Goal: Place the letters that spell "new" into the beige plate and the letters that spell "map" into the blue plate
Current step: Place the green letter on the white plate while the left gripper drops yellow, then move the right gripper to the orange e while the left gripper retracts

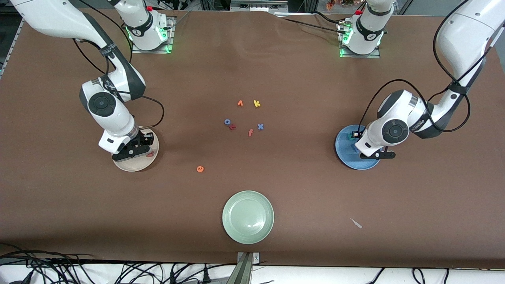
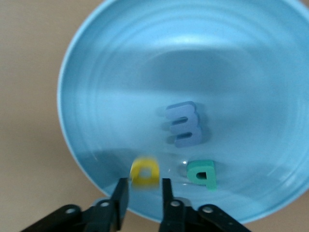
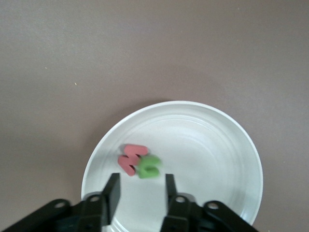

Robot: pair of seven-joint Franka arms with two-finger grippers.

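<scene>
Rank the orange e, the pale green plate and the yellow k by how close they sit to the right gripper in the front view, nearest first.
The right gripper is over the beige plate.
1. The orange e, on the table beside the beige plate.
2. The pale green plate, nearest the front camera.
3. The yellow k, in the letter cluster at mid-table.

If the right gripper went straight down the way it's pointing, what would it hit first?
Probably the beige plate itself. The right gripper points down over it with open fingers, and the green letter and red letter lie just ahead of the fingertips, though depth is unclear.
</scene>
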